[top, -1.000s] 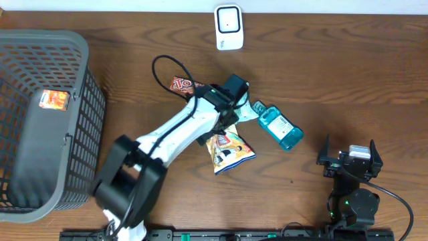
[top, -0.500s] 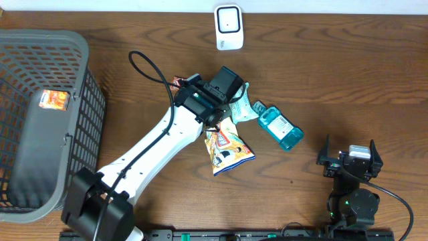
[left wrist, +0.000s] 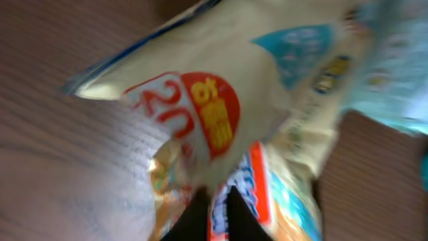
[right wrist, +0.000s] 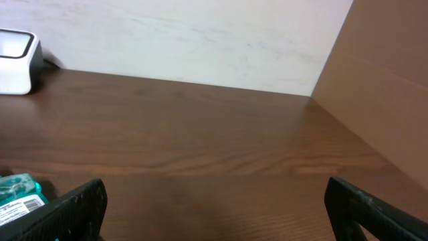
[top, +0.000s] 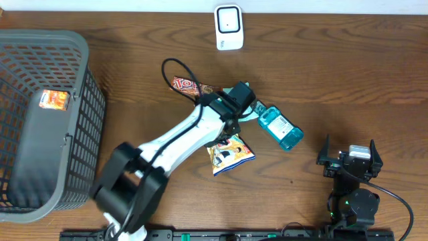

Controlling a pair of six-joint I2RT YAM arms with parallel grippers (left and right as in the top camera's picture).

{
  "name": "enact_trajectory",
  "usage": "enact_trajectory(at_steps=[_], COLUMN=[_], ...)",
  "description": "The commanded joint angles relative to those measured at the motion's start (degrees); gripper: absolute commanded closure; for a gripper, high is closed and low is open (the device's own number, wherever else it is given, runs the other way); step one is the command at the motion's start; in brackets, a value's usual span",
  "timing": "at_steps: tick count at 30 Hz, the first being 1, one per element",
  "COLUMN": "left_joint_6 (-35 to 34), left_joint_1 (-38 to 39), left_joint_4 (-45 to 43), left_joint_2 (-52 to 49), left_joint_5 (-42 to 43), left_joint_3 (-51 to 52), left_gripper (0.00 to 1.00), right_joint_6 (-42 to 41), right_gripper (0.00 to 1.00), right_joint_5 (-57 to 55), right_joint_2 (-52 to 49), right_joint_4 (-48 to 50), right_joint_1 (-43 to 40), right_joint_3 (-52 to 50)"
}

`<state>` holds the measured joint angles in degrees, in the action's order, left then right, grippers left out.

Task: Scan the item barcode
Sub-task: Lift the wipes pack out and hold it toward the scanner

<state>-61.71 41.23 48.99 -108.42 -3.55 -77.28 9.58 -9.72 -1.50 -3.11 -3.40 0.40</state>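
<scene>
We judge left gripper (left wrist: 214, 209) pinches snack bag; right gripper (right wrist: 214, 204) spread. Scanner (top: 228, 27), 12 o'clock, not yet reached.

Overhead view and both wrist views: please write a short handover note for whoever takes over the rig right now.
Left gripper: jaws look closed on the yellow snack bag at mid-table; the wrist view is blurred.
Right gripper: jaws open, empty, at the near right.
Scanner: at the far edge. A teal bottle, a white pouch and a red packet lie around the snack bag.
Done: snack bag apparently gripped.
Left: bring it to the scanner and show the barcode.
</scene>
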Motion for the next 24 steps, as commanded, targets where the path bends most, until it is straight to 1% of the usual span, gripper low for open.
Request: enact_trajectory(at_steps=[1,3,6,7,9,12,15,17,20,22,24], left_joint_6=[-0.7,-0.7,-0.7,-0.7,-0.7,-0.7,-0.3,0.0,0.5,0.7,0.6], left_joint_1=[-0.9,-1.2,-1.3,-1.3,-1.2,-1.2,-1.3,-1.2,-1.2,-1.3,-1.3], left_joint_4=[-1.6,-3.7,-6.9,-7.5,-7.5,-6.6,-5.5,-3.2,0.4,0.9,0.2], left_joint_2=[-5.0,-8.0,-12.8,-14.3,-17.1,-18.1,-16.0,-13.1,-6.4,-1.1,4.4], left_joint_5=[-1.2,-1.4,-1.4,-1.4,-0.4,-0.1,-0.7,-2.7,-6.9,-7.7,-7.9], left_joint_3=[0.7,0.7,0.7,0.7,0.7,0.7,0.2,-1.0,-2.5,-2.7,-2.7], left_gripper=[0.77,0.65,0.5,0.47,0.47,0.47,0.44,0.41,0.35,0.29,0.29], right_joint_6=[0.5,0.5,0.5,0.5,0.5,0.5,0.5,0.5,0.5,0.6,0.5], right_gripper=[0.01,0.01,0.01,0.01,0.01,0.01,0.01,0.01,0.01,0.01,0.01], right_joint_5=[-0.2,-0.2,-0.2,-0.2,-0.2,-0.2,-0.2,-0.2,-0.2,-0.2,-0.2], right_joint_2=[0.0,0.0,0.0,0.0,0.0,0.0,0.0,0.0,0.0,0.0,0.0], right_joint_4=[-0.2,-0.2,-0.1,-0.1,-0.2,-0.2,-0.2,-0.2,-0.2,-0.2,-0.2], right_joint_1=[-0.1,-0.1,-0.1,-0.1,-0.1,-0.1,-0.1,-0.1,-0.1,-0.1,-0.1], right_joint_3=[-0.1,-0.1,-0.1,-0.1,-0.1,-0.1,-0.1,-0.1,-0.1,-0.1,-0.1])
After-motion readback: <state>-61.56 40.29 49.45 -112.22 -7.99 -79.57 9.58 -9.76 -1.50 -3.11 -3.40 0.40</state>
